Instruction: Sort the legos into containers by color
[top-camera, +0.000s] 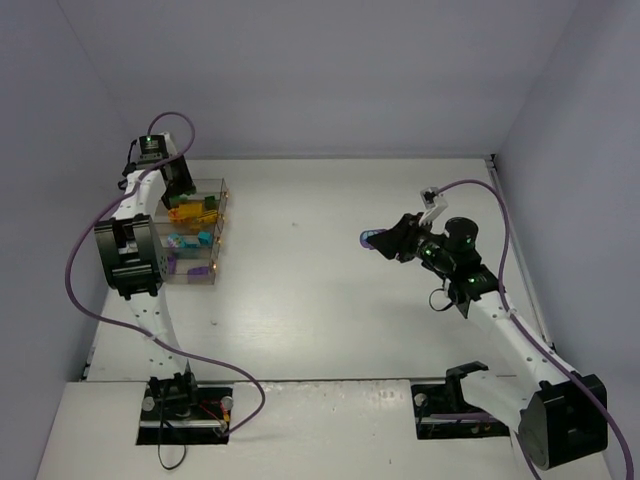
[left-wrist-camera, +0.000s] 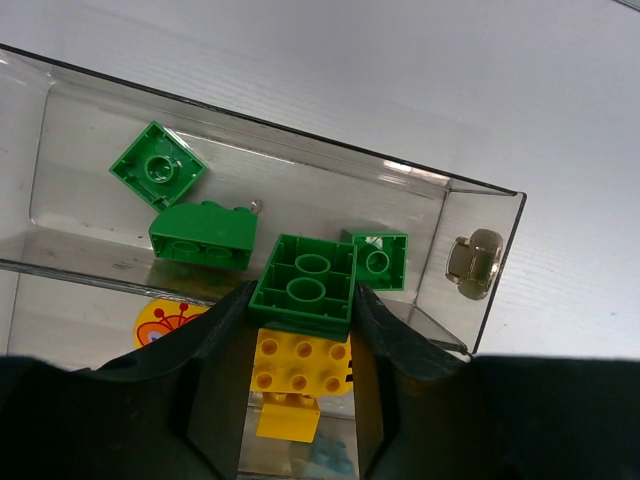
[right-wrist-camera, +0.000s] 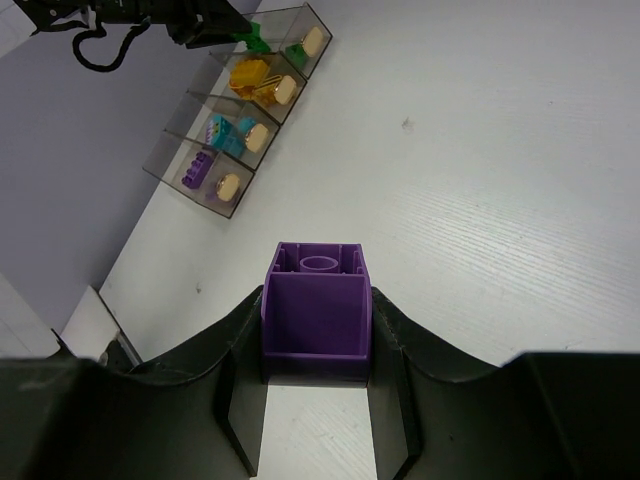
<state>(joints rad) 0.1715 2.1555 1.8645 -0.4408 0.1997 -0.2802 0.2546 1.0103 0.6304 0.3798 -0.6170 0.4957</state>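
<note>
Nearest me, out over the right half of the white table (top-camera: 300, 300), the right gripper (right-wrist-camera: 318, 296) has its jaws closed on a purple brick (right-wrist-camera: 318, 318). It pinches the brick across two flat opposite sides, hollow underside pointing away from the wrist. That looks the right hold for these legos: I'd judge them light, rigid and smooth enough to slip. Flat walls squeezed squarely should suit better than the studded top, and a drop would likely do them no harm. Further off on the left stands the clear box of containers (right-wrist-camera: 168, 163), four compartments in a row, each with one pale knob (right-wrist-camera: 228, 185) on its front. The nearest compartment has two purple pieces (right-wrist-camera: 195, 172) that I can make out. The next has teal pieces (right-wrist-camera: 222, 130), two as far as I can tell. The third holds orange and yellow ones, of which only one yellow brick (left-wrist-camera: 298, 365) is clear enough to count. Farthest away, the left gripper (left-wrist-camera: 305, 292) hangs over the last compartment, its jaws opening around a green brick (left-wrist-camera: 305, 280), again across flat sides, with the hollow side showing. Three more green bricks (left-wrist-camera: 203, 235) lie loose on that compartment's floor beneath it, making four green in all.
</note>
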